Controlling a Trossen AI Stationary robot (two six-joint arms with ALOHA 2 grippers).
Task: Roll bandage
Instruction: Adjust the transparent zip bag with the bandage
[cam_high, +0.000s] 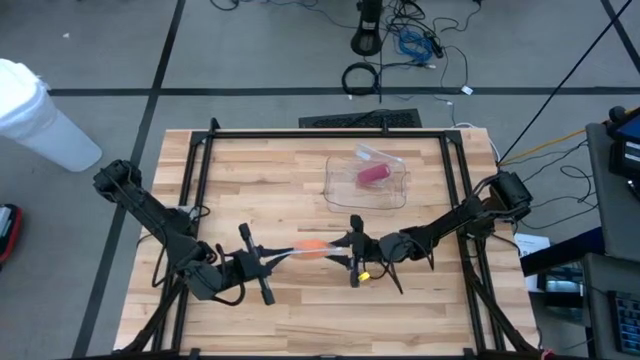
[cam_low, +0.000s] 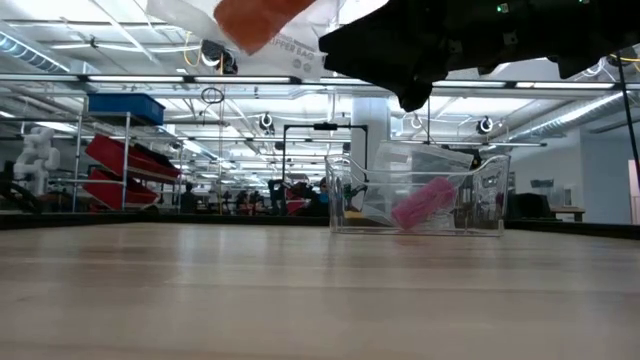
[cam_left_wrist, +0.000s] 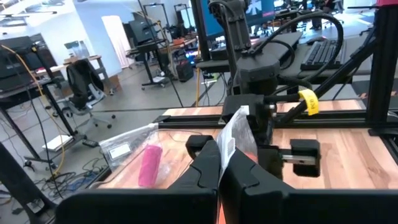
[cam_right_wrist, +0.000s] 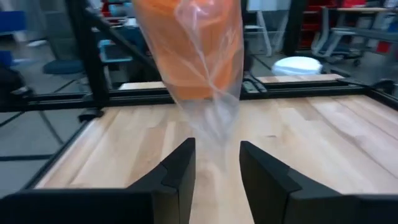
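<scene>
A clear zipper bag (cam_high: 300, 250) with an orange bandage roll (cam_high: 315, 247) inside hangs above the table's middle, between my two grippers. My left gripper (cam_high: 272, 258) is shut on the bag's left end. My right gripper (cam_right_wrist: 217, 149) is level and open at the bag's right end. Its two fingers stand on either side of the bag's thin clear tail (cam_right_wrist: 217, 127), and no touch shows. In the low view the orange roll (cam_low: 255, 20) is high above the tabletop. My left gripper pinches one end of the clear bag (cam_left_wrist: 231, 138) between its two shut fingers. It comes level from the table's left side. The plastic stands out beyond the fingertips toward my right gripper, and the bag is lifted clear of the table.
A clear plastic box (cam_high: 367, 182) holding a pink roll (cam_high: 373, 175) stands toward the far edge, right of the middle. A black frame rail (cam_high: 300, 134) runs around the wooden tabletop. Bare wood lies below the bag and toward the near edge.
</scene>
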